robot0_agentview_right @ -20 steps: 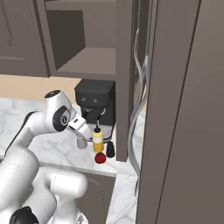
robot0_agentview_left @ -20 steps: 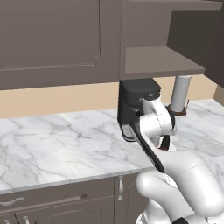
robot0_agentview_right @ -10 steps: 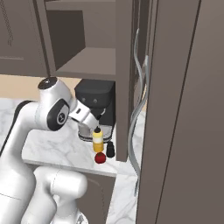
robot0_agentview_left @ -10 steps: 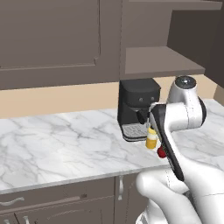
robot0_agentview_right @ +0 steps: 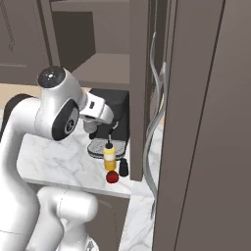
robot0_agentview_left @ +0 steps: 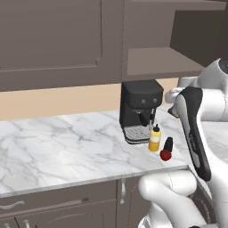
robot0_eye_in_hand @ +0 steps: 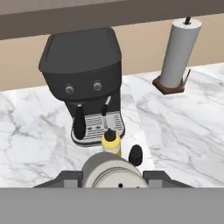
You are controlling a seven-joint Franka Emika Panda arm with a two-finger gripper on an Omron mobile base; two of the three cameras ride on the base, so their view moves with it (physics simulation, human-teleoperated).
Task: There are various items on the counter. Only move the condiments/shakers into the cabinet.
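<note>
In the hand view my gripper [robot0_eye_in_hand: 113, 177] is shut on the small grey cylindrical shaker [robot0_eye_in_hand: 113, 168], whose round top sits between the two fingers [robot0_eye_in_hand: 68, 178]. Below it on the white marble counter [robot0_eye_in_hand: 35, 135] stand the yellow squeeze bottle [robot0_eye_in_hand: 110, 142] and the small dark bottle [robot0_eye_in_hand: 135, 154]. From the left base the yellow bottle [robot0_agentview_left: 154, 138], dark bottle [robot0_agentview_left: 168, 144] and red fruit [robot0_agentview_left: 165, 155] sit near the counter's [robot0_agentview_left: 67, 147] front edge. My hand [robot0_agentview_right: 95, 110] hangs above them, in front of the open cabinet's shelf [robot0_agentview_right: 105, 66], also seen as shelf [robot0_agentview_left: 160, 62].
A black coffee machine [robot0_agentview_left: 140, 109] stands right behind the bottles, under the shelf. A paper towel roll [robot0_eye_in_hand: 179, 50] on a brown stand is at the back of the counter beside it. A tall dark cabinet side with long handles [robot0_agentview_right: 152, 127] rises to the right.
My arm has risen from beside the coffee machine and lifted the gripper with the shaker above the counter. The yellow bottle, dark bottle and fruit have not moved.
</note>
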